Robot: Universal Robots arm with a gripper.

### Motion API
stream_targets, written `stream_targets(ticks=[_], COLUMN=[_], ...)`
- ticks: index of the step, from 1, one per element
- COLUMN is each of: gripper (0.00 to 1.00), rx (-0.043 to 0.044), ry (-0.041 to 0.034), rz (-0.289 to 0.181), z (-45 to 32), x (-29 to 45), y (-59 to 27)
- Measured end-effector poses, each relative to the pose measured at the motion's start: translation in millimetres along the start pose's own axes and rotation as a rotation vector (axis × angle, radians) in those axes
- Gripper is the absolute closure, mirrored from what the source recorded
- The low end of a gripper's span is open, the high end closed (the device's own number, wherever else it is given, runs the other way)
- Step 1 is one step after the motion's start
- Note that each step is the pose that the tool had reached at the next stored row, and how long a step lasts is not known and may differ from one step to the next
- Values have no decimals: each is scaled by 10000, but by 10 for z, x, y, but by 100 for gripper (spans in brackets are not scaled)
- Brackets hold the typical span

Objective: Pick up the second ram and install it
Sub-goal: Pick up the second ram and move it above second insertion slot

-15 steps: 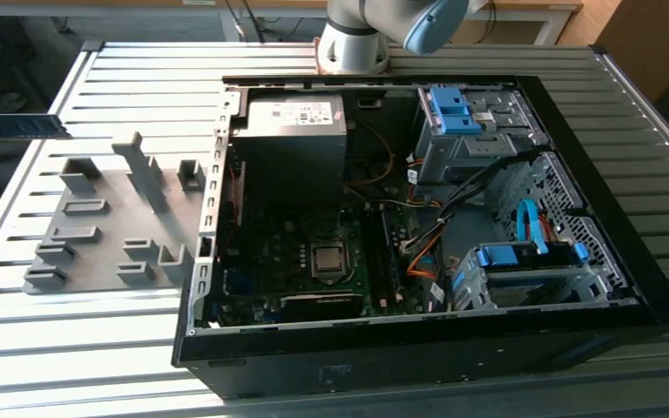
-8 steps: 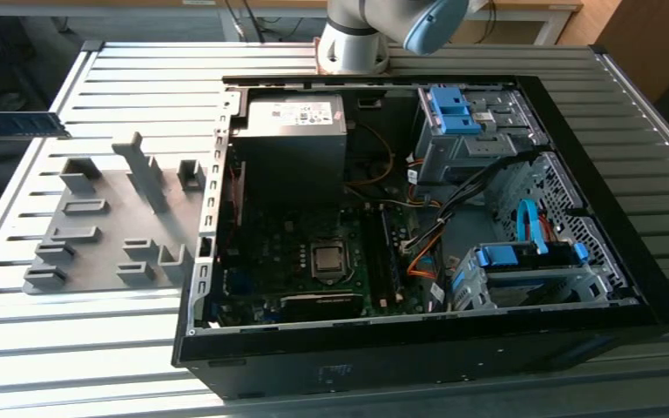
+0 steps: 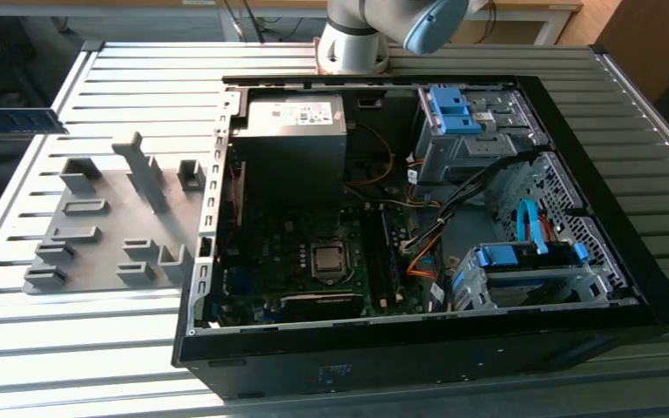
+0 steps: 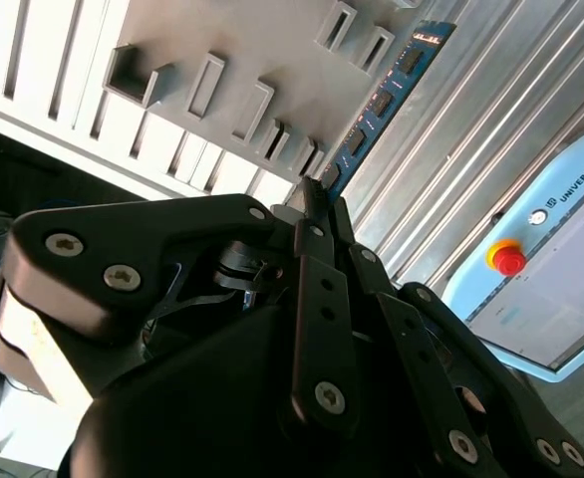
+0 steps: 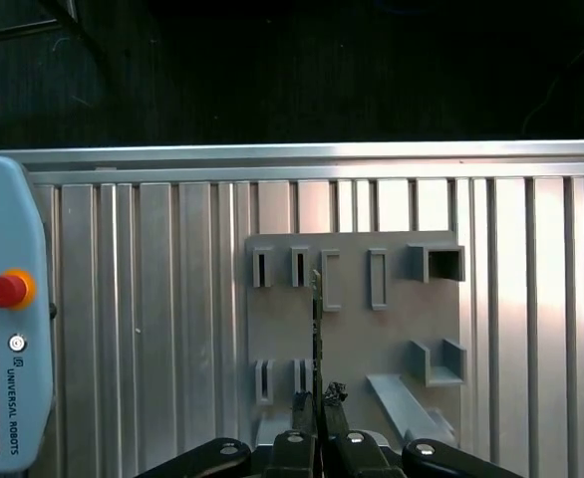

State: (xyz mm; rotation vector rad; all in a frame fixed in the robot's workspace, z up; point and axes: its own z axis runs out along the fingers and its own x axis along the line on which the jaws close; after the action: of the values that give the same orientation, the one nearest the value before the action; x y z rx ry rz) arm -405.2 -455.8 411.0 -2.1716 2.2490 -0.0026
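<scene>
Grips the second ram [image 5: 316, 319], a long, narrow, thin blue circuit-board stick with a row of dark chips, in the black two-finger gripper [image 5: 317, 396], clenched on the stick's flat faces, probably so as to keep the long edges free for seating in a socket. Shows the same hold in the second wrist view: gripper [image 4: 317, 199] closed on the near end of the second ram [image 4: 382, 100], with the remainder reaching out past the fingertips. Carries the stick edge-on, well above the flat gray holder plate [image 5: 352, 329] and its narrow slot blocks [image 5: 299, 267] rather than inside them. Rests that plate [image 3: 108, 226] close to one long edge of the slatted aluminium desk [image 3: 137, 78], presumably as a parking rack within easy reach. Lies further along the same desk edge: a light-blue control pendant with a red button [image 5: 3, 329]. Occupies the middle of the desk, right beside the plate: an open black computer case [image 3: 613, 226], laid on its side to expose the green motherboard [image 3: 311, 261] from above.
</scene>
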Motion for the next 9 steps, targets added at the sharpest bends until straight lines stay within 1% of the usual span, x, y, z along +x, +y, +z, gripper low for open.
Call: stream_targets(ticks=[9], gripper=[86], rx=[-1], ry=[0], rz=[0], z=[-88], x=[-1], y=[-1])
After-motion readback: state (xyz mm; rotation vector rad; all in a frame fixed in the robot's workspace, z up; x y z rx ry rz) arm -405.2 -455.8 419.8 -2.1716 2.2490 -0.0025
